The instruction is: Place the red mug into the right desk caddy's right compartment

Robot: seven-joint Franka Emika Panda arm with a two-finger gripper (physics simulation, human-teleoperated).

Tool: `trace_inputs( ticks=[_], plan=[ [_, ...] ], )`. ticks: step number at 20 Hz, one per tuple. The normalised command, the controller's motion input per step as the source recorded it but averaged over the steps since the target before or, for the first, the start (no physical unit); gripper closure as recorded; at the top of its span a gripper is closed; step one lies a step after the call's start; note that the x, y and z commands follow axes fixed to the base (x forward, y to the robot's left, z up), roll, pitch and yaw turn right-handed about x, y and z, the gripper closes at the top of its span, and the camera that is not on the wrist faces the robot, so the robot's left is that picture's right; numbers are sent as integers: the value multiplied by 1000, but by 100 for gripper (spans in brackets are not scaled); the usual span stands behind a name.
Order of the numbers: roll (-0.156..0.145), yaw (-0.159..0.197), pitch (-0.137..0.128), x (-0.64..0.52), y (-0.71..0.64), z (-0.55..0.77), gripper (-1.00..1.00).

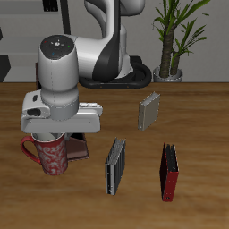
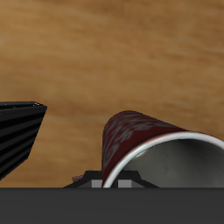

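One red mug (image 1: 54,156), speckled pale with a loop handle and a grey-silver inside, hangs under the arm's head over the surface's (image 1: 197,116) left part, partly hiding one dark maroon caddy (image 1: 80,146) just behind it. Three flat box-like things lie apart on the wood-grain surface: a grey one (image 1: 149,111), a dark ribbed one (image 1: 116,165) and a red-and-black one (image 1: 168,172). The claw (image 2: 118,179) sits at the mug's rim and seems to pinch it, though its fingers are barely visible.
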Motion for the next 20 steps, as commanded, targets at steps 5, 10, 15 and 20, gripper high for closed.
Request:
trace_inputs(
  ticks=[5, 10, 15, 20],
  plan=[
    [-13, -3, -70, -211, -101, 580, 100],
    [-29, -5, -76, -356, -142, 645, 100],
    [-32, -17, -58, -340, -219, 460, 100],
    [-28, -5, -49, -409, -148, 360, 100]
  ],
)
